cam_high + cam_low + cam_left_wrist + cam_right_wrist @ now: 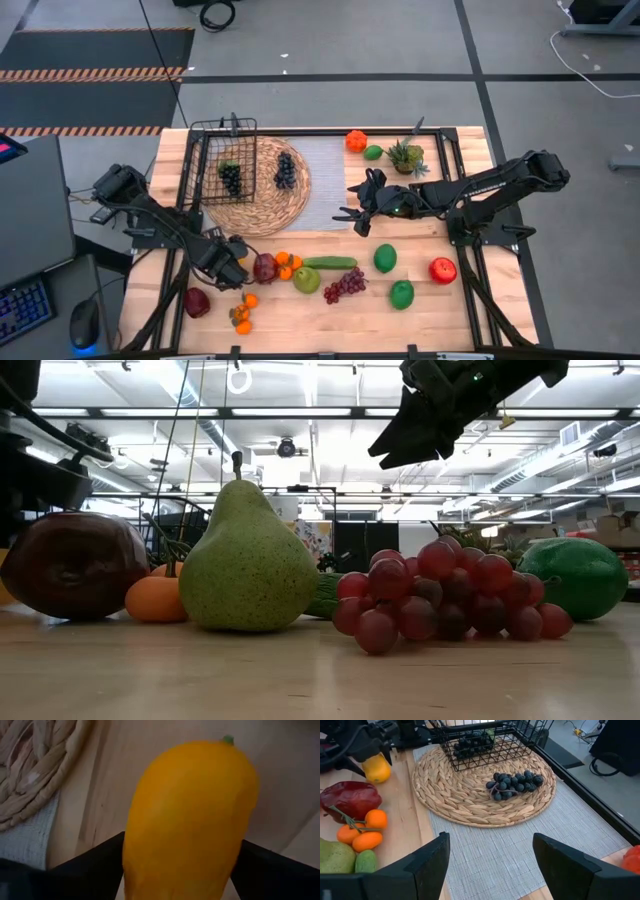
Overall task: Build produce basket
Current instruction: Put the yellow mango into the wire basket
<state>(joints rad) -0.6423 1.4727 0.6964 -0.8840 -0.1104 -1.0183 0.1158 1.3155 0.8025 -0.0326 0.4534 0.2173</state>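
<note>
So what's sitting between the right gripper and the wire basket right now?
In the right wrist view, past the open right gripper lies grey placemat, then the woven mat with loose dark grapes, just short of the basket.

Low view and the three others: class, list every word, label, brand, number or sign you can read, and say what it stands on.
None can be read in any view.
The produce, such as the pear and yellow mango, carries no label.
The basket and woven mat carry none.
Far room fittings in the low view: too blurred to tell.
</note>
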